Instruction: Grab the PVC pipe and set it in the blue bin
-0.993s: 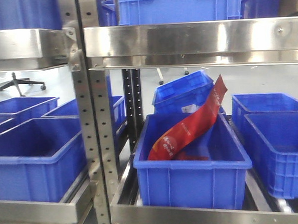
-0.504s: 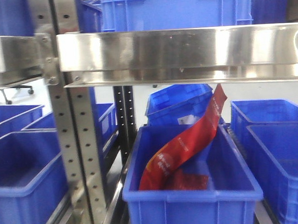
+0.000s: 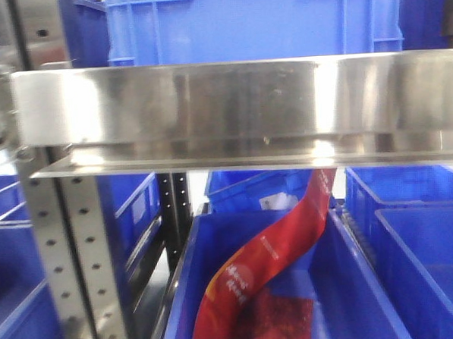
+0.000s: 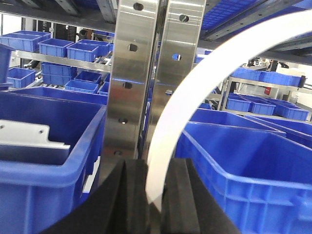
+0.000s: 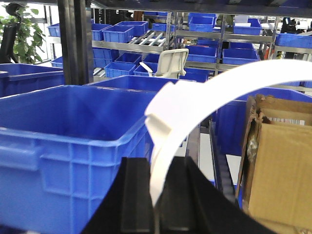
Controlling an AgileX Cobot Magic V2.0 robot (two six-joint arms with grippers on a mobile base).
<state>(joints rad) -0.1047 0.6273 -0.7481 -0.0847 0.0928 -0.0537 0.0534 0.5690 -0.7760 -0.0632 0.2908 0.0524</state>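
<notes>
In the left wrist view, at my left gripper (image 4: 156, 166) there is a white curved strip (image 4: 195, 92) that arcs up to the right. The right wrist view shows the same: at my right gripper (image 5: 157, 165) there is a white curved strip (image 5: 204, 97) with a notched joint. I cannot tell whether this strip is the PVC pipe. A blue bin (image 4: 243, 161) lies just right of the left gripper, and another blue bin (image 5: 73, 122) stands left of the right gripper. Neither gripper appears in the front view.
A steel shelf beam (image 3: 231, 108) crosses the front view, with a perforated upright (image 3: 72, 261) at left. Below it, a blue bin (image 3: 346, 285) holds a red packet (image 3: 269, 251). Steel uprights (image 4: 141, 73) stand ahead of the left gripper. A cardboard box (image 5: 282, 165) is at right.
The front view has closed in on the rack. The shelf beam now fills the middle of the frame, and the bin with the red packet looks larger and lower.
</notes>
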